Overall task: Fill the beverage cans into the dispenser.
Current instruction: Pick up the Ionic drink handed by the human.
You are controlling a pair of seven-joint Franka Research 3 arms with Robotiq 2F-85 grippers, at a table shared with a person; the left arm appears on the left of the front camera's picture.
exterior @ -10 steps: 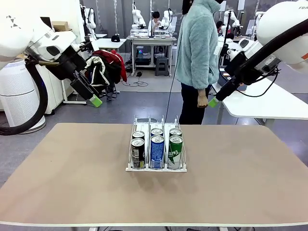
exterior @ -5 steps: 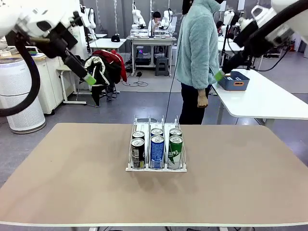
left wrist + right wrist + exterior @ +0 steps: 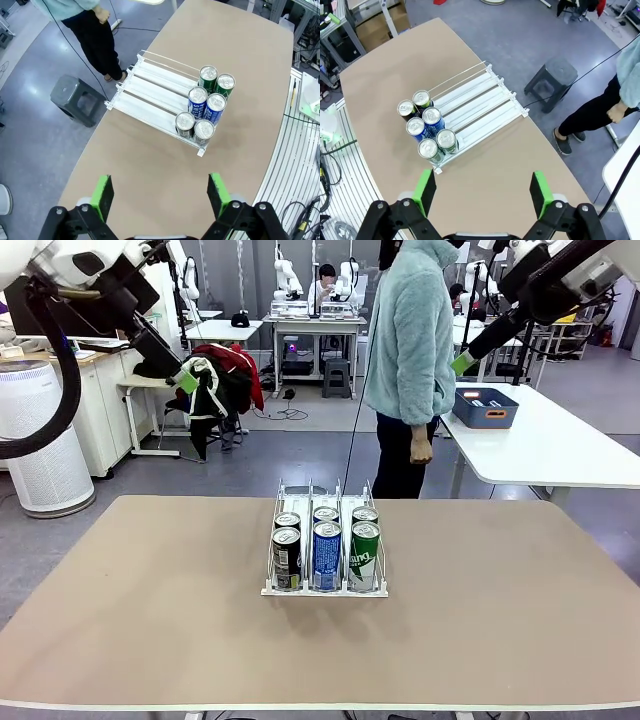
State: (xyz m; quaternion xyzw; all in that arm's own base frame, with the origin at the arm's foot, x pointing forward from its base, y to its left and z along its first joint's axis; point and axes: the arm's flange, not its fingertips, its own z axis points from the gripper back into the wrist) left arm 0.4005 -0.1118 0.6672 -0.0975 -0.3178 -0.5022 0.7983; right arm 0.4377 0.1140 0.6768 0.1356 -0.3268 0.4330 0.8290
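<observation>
We see the rack point(image 3: 273, 530), a small white wire-framed tray with three parallel lanes, lying flat near the middle of the worktop point(image 3: 140, 620). Its low front lip faces our side, and its lanes run away from us. Six slim cans stand upright in it, two to a lane, one behind the other, packed together at the lip end. The left lane holds two black cans point(image 3: 286, 560). The middle lane holds two blue cans point(image 3: 327, 556) with white lettering. The right lane holds two green cans point(image 3: 364, 556). All six have silver tops. Behind them, the far stretch of each lane shows its pale floor.
</observation>
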